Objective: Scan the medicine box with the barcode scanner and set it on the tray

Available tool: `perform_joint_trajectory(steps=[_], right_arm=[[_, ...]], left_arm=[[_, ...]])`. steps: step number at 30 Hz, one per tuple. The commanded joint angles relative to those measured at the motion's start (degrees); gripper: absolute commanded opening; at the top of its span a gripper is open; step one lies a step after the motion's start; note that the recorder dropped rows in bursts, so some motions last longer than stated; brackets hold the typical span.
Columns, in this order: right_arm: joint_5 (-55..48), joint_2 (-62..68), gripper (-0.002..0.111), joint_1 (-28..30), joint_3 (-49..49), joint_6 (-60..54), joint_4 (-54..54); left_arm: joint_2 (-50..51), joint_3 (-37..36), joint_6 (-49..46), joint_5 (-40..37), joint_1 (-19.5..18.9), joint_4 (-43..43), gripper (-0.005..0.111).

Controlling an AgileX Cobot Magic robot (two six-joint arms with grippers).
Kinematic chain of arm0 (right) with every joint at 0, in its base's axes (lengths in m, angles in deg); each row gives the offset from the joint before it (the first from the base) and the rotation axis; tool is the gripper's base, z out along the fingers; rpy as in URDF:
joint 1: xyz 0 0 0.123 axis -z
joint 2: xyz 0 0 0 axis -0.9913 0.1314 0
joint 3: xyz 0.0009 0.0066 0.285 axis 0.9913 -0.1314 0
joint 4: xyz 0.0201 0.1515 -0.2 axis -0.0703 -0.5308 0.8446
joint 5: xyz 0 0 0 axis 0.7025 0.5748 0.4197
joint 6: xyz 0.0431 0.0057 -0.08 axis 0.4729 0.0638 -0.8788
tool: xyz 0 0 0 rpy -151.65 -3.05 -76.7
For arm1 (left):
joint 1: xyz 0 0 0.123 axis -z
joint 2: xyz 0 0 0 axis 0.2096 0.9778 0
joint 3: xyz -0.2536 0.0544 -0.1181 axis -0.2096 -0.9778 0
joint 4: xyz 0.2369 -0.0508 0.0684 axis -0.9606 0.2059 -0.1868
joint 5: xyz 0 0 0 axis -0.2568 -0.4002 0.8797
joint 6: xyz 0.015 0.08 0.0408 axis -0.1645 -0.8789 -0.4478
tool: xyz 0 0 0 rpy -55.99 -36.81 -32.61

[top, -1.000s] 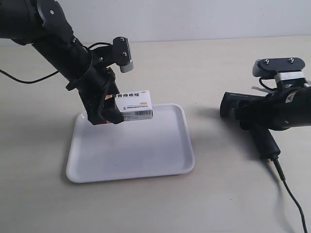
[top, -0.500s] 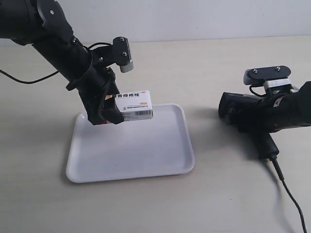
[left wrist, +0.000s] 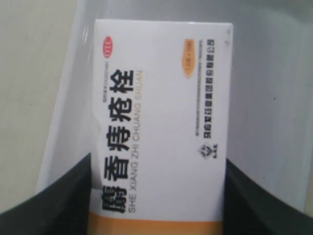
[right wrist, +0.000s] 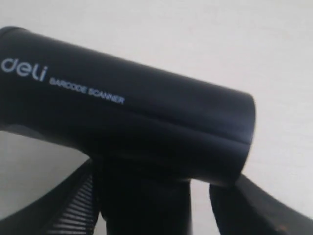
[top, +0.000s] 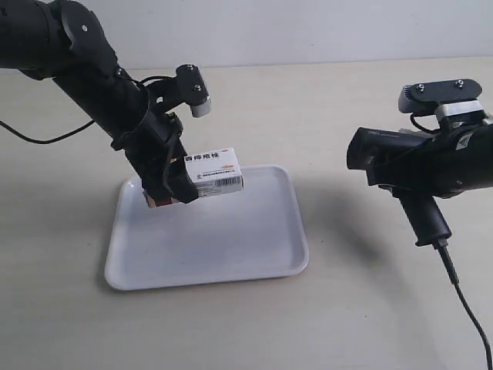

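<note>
Left claw (top: 171, 187): clenched on the box, its dark fingers (left wrist: 54, 205) pressing the carton's two long sides at the orange-banded end; it hangs over the tray's far-left corner.
Box (top: 209, 173): held above the tray, clear of its floor, lying roughly level; printed face up, barcode side toward the exterior camera, free end pointing at the scanner. In the left wrist view the box (left wrist: 161, 127) fills the middle, with tray surface behind it.
Tray (top: 231, 247): flat on the table, its middle and near part bare; the box's shadow falls on its far-left part.
Scanner (top: 393, 166): well to the right of the tray, lifted off the table, head aimed toward the tray and box, handle slanting down, cable (top: 466, 316) trailing to the table's near-right edge.
Right claw (top: 431, 166): grasping the scanner (right wrist: 132, 127) where head meets handle; the fingers (right wrist: 254, 205) flank the handle in the right wrist view.
</note>
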Motion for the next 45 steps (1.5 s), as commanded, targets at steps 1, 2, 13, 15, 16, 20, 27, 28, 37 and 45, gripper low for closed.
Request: perform_joint_trajectory(steps=[1, 2, 13, 15, 16, 20, 27, 28, 37, 45], right_arm=[[0.0, -5.17, 0.0, -3.03, -1.87, -1.4, 0.49], [-0.17, -5.47, 0.0, -3.57, -1.87, -1.4, 0.73], [0.81, -0.67, 0.0, -4.02, -1.96, -1.48, 3.48], [0.93, -0.62, 0.0, -4.02, -1.96, -1.48, 3.48], [0.92, -0.73, 0.0, -4.02, -1.96, -1.48, 3.48], [0.27, -0.73, 0.0, -4.02, -1.96, -2.64, 3.48], [-2.09, -3.4, 0.0, -4.02, -1.96, -2.76, 3.48], [-2.09, -3.4, 0.0, -4.02, -1.96, -2.76, 3.48], [7.3, 3.54, 0.0, -0.55, -1.85, -2.36, 1.46], [12.45, 7.07, 0.0, -0.55, -1.85, -2.5, 0.03]], left_arm=[[0.22, -0.2, 1.52, -0.24, -0.03, -0.99, 0.002], [0.22, -0.2, 0.98, -0.68, -0.03, -1.75, 0.002], [-5.13, -7.44, -21.08, 5.74, 0.09, 7.24, 0.002], [-5.77, -8.88, -24.19, 8.41, -0.04, 9.01, 0.002], [-5.77, -9.62, -27.37, 9.47, -0.04, 10.82, 0.002], [-5.77, -10.96, -35.43, 9.87, -0.04, 14.46, 0.002], [-4.18, -10.98, -38.66, 10.35, -1.52, 18.15, 0.002], [-4.18, -10.98, -38.66, 10.35, -1.52, 18.91, 0.002], [-2.02, -10.98, -32.23, 7.88, -1.4, 20.29, 0.002], [3.44, -10.98, -32.23, 10.56, -1.4, 20.56, 0.002]])
